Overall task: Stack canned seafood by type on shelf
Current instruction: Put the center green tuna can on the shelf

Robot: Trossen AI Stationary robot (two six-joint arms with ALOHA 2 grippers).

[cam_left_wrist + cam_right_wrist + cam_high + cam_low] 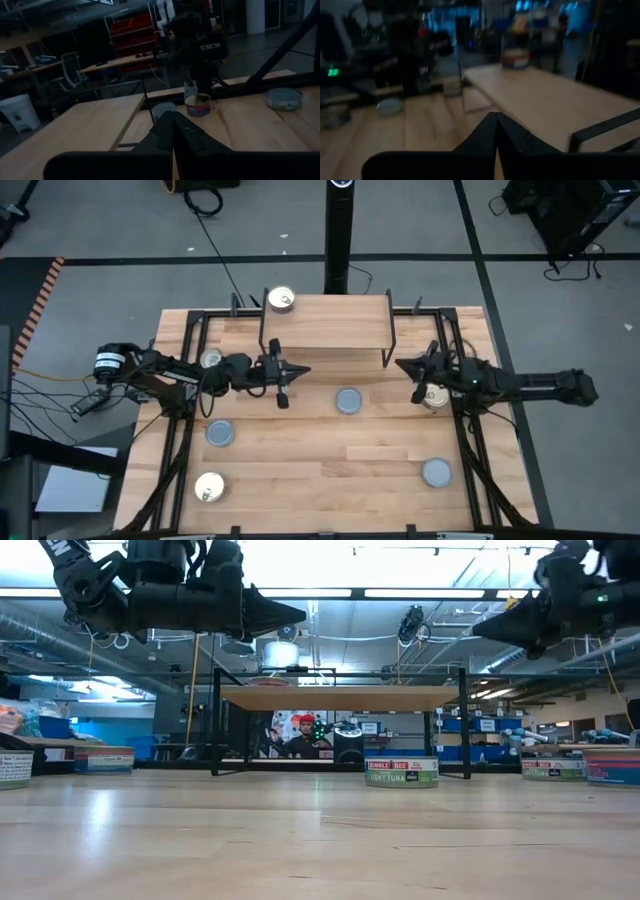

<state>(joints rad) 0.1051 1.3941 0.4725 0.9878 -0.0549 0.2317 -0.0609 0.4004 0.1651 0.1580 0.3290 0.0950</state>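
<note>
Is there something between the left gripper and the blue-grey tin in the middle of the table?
Nothing visible. The left gripper, shut and empty, hangs beside the shelf; only bare tabletop separates it from the blue-grey tin.

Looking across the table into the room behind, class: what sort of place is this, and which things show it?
Probably a robotics lab or workshop. Ceiling pipes run bare overhead, a person sits among workbenches, and cables trail across the grey floor by the table.
</note>
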